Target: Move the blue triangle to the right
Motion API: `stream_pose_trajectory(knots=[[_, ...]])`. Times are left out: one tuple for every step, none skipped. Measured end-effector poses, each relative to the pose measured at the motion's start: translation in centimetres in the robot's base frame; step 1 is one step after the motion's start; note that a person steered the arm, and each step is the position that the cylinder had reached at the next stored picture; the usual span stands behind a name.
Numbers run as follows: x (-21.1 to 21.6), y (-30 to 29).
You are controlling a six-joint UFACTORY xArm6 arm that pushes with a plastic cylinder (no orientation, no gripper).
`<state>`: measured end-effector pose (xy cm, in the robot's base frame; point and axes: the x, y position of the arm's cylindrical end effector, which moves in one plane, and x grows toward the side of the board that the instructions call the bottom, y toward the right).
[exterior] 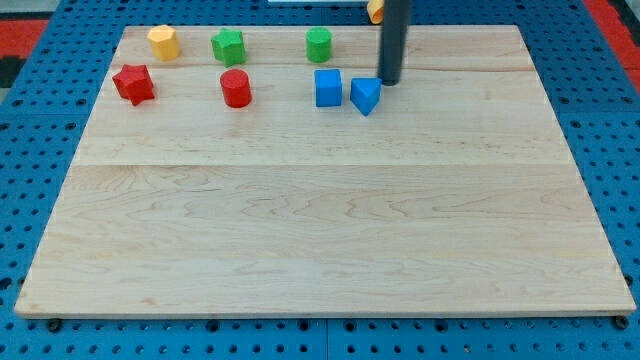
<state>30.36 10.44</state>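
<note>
The blue triangle (365,95) lies on the wooden board (320,220) near the view's top, right of centre. A blue cube (328,88) sits just to its left, almost touching it. My tip (388,82) is at the end of the dark rod, just up and to the right of the blue triangle, very close to its upper right edge. I cannot tell whether it touches the block.
A red cylinder (236,88) and a red star (133,84) lie to the left. A yellow hexagon (164,42), a green star (228,46) and a green cylinder (318,44) line the top. An orange block (374,10) shows partly behind the rod.
</note>
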Motion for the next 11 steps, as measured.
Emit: stream_pose_trajectory(knots=[[-2.4,1.4],[4.2,3.9],[12.9,1.9],[11.2,-7.4],[7.2,-8.4],[3.8,-8.8],[3.3,-5.7],[3.3,-4.0],[2.2,-4.3],[-1.9,-4.4],[-3.5,-8.8]])
